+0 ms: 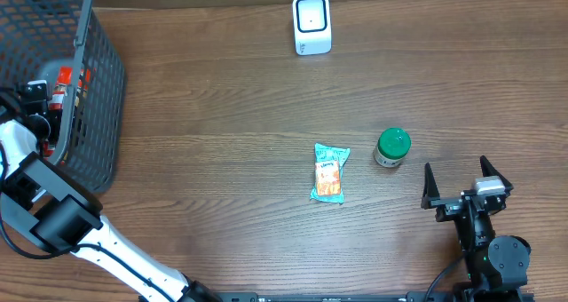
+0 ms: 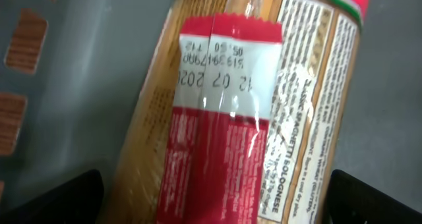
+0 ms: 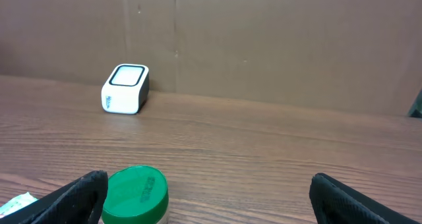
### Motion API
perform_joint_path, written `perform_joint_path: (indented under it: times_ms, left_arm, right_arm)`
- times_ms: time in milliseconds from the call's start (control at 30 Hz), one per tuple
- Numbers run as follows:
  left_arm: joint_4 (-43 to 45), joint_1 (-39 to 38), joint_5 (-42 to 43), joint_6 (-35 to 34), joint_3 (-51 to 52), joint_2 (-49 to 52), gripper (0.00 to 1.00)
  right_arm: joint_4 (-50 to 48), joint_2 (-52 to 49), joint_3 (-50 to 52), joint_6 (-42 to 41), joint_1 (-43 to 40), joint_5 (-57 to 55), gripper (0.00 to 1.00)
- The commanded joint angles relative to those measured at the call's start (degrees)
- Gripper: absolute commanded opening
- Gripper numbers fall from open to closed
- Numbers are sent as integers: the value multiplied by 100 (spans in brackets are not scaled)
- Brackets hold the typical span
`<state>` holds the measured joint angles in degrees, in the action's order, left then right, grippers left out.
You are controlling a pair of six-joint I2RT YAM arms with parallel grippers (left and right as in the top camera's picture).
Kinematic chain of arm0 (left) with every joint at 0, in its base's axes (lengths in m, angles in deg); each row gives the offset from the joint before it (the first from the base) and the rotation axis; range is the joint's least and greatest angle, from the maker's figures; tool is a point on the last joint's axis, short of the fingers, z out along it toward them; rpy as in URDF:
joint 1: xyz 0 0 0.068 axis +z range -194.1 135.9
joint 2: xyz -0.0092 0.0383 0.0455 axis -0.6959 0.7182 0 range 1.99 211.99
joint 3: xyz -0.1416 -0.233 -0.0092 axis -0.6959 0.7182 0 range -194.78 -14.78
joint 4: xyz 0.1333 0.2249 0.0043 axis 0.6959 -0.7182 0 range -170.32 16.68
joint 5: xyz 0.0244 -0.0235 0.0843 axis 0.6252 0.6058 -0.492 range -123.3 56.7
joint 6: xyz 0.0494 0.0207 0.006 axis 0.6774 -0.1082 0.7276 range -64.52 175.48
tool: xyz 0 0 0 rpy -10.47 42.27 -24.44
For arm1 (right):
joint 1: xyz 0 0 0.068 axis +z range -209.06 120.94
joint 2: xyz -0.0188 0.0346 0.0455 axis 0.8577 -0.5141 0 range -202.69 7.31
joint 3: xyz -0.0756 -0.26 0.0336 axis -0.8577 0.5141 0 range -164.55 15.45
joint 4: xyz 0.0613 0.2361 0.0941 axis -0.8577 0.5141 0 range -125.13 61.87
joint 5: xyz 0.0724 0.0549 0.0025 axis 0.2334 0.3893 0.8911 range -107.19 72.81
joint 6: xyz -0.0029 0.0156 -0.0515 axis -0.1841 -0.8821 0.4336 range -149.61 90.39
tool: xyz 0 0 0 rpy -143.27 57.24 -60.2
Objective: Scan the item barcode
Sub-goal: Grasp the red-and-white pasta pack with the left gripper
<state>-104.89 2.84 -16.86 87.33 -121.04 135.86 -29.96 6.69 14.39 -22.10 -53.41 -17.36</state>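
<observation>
Even, soft light across the table (image 1: 222, 89), barely any shadows. Left wrist view is blurry up close, with glare on the shiny packet (image 2: 224, 118)

- The left tool (image 2: 217, 207) hung low inside the basket (image 1: 98, 89), mesh walls close around it. A pasta packet (image 2: 231, 118) filled the room just beneath its spread jaws.
- Bare table (image 1: 213, 160) lay wide between the basket and the snack packet (image 1: 329, 172).
- Ahead of the right tool (image 1: 455, 167), the green-lidded jar (image 3: 135, 194) stood left of centre; right of it the way lay open.
- The scanner (image 1: 311, 24) stood alone near the far edge, well apart from the jar.
</observation>
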Motion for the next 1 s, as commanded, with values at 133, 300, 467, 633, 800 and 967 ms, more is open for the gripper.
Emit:
perform_joint_path:
  times_ms: [133, 300, 467, 633, 800, 967]
  left_arm:
    - [-319, 39, -199, -57, -72, 599, 94]
    - [-437, 4, -186, -59, -74, 815, 47]
    - [-466, -74, -203, -66, -278, 417, 40]
    - [-461, -138, -205, -302, -656, -380, 36]
    - [-435, -212, -205, -382, -1193, -1519, 29]
    - [-177, -240, -203, -586, -1355, -2522, 29]
  right_arm:
    - [-37, 46, 61, 4, -26, 31, 100]
    - [-37, 46, 61, 4, -26, 31, 100]
    - [-35, 46, 61, 4, -26, 31, 100]
    - [-37, 46, 61, 4, -26, 31, 100]
    - [-37, 46, 61, 4, -26, 31, 100]
    - [-37, 46, 61, 4, -26, 31, 100]
